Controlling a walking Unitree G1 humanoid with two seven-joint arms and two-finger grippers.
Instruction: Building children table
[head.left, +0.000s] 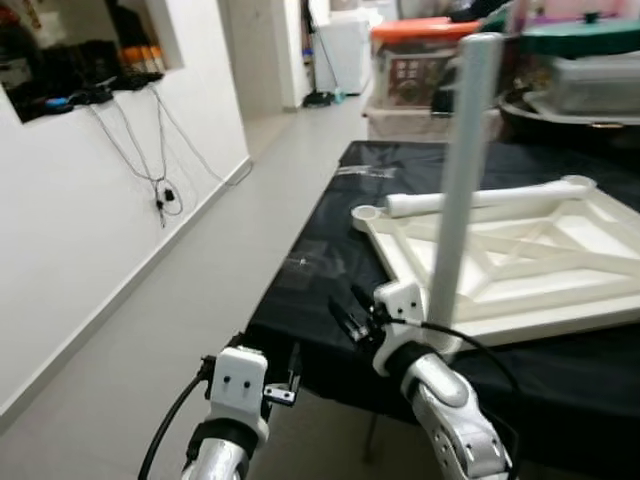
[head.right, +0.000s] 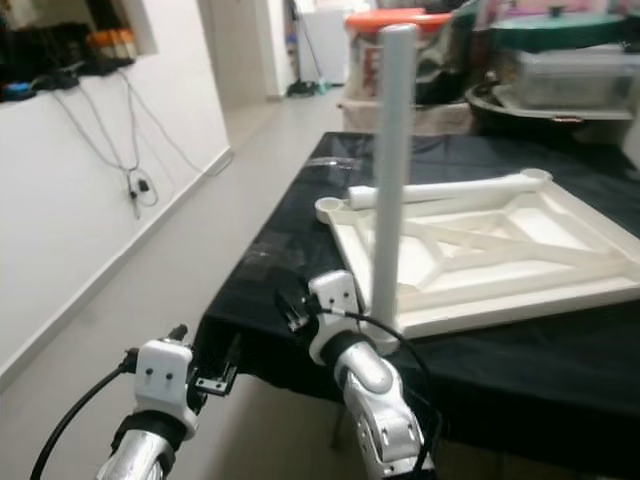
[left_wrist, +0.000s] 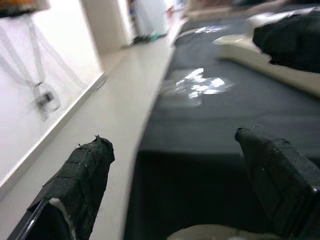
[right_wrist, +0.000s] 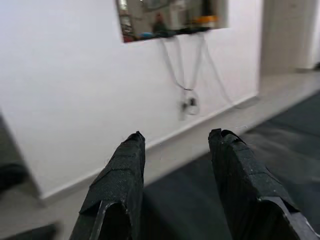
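Black table (head.left: 560, 380) bears one upturned tabletop (head.left: 560, 290), two legs.

Even indoor light, glare patches on the black cloth (left_wrist: 200, 85), wrist views softly blurred

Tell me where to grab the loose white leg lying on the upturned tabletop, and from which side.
Grip the loose leg mid-shaft from above, fingers straddling it. It lies flat across the tabletop's far edge; the round, bare shaft suits a pinch there. Probably the right gripper, which is nearer.
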